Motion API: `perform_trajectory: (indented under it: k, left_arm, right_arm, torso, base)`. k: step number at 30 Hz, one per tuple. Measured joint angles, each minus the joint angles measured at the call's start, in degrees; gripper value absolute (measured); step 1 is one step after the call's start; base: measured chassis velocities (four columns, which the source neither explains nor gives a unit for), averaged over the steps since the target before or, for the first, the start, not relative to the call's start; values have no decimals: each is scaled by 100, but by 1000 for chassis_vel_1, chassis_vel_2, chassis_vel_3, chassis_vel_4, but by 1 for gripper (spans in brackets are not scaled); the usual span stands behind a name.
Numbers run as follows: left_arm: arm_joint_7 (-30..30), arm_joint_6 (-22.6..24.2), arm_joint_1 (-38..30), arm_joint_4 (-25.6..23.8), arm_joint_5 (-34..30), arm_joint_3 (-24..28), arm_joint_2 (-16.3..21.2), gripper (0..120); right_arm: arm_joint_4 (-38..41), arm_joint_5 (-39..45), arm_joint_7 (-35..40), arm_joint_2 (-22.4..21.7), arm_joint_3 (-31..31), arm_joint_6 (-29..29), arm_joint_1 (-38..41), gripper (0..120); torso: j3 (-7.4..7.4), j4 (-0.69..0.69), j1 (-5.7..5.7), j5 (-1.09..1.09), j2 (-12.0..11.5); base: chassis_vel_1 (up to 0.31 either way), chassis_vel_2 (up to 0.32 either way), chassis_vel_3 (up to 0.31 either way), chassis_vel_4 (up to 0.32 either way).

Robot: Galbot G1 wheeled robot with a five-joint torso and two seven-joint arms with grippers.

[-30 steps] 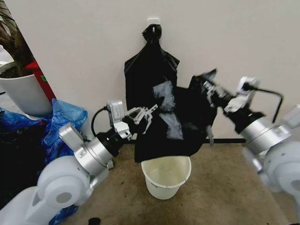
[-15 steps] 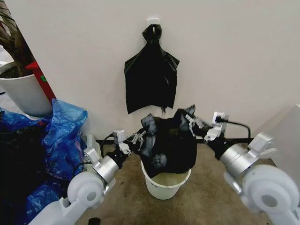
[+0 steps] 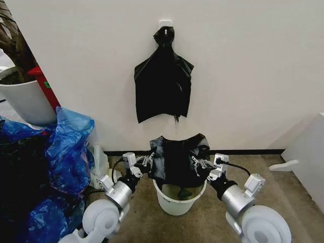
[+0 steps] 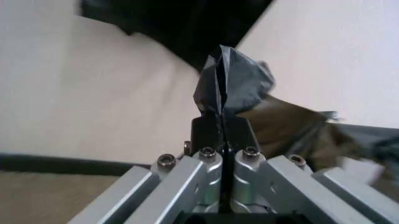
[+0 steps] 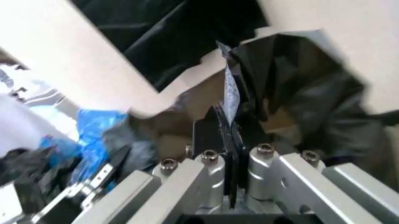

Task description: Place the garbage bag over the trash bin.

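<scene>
The garbage bag (image 3: 177, 159) hangs stretched between the two claws, directly above the trash bin (image 3: 179, 198), which stands on the floor (image 3: 283, 182) close to the wall (image 3: 253, 76). The left claw (image 3: 148, 160) pinches the bag's left edge; in the left wrist view its fingers (image 4: 212, 133) are pressed together on a crumpled fold of the black plastic (image 4: 227, 86) that sticks up beyond the tips. The right claw (image 3: 198, 163) pinches the bag's right edge in the same way, and the right wrist view shows a thin strip of the bag (image 5: 232, 93) clamped between its closed fingers (image 5: 215, 130). Both claws sit just above the bin's rolled rim, one at each side, so the bag's upper edge spans the mouth from side to side. The lower part of the bag droops down into the bin, where a dark fold lies against the pale inner wall.

On the wall above, a bundle of black bags (image 3: 163, 83) with a knotted top hangs from a white hook (image 3: 165, 23), well clear of the bag being held. To the robot's left a heap of blue translucent bags (image 3: 66, 147) lies on the floor, with a white planter pot (image 3: 25, 101) behind it
</scene>
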Motion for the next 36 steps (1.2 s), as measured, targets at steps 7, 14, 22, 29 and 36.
perform_trajectory:
  k: [7, 14, 22, 29, 36]
  left_arm:
    - [-316, 147, 864, -184, -215, -1044, 35, 0]
    - [59, -9, 1448, 40, -106, -1280, -60, 0]
    - [155, 16, 882, 324, 458, -887, -271, 0]
    - [-3, 217, 712, 350, 488, -899, -291, 0]
    - [206, 63, 1227, 387, 540, -1110, -14, 0]
  right_arm:
    - [206, 554, 1065, -46, 233, -79, -124, 0]
    - [16, 520, 1078, 144, 143, -149, -551, 0]
    - [-242, 476, 1046, 121, 98, -113, -12, 0]
    - [-350, 833, 1304, -207, 224, -273, 314, 0]
    - [-381, 704, 1184, -317, 745, -220, -533, 0]
  torso:
    - [0, 3, 0, 1, 0]
    - [0, 2, 0, 0, 0]
    - [1, -2, 1, 1, 0]
    - [1, 3, 1, 0, 0]
    - [1, 2, 1, 1, 0]
  base:
    - [0, 0, 0, 0]
    - [0, 0, 0, 0]
    - [0, 0, 0, 0]
    - [0, 0, 0, 0]
    - [0, 0, 0, 0]
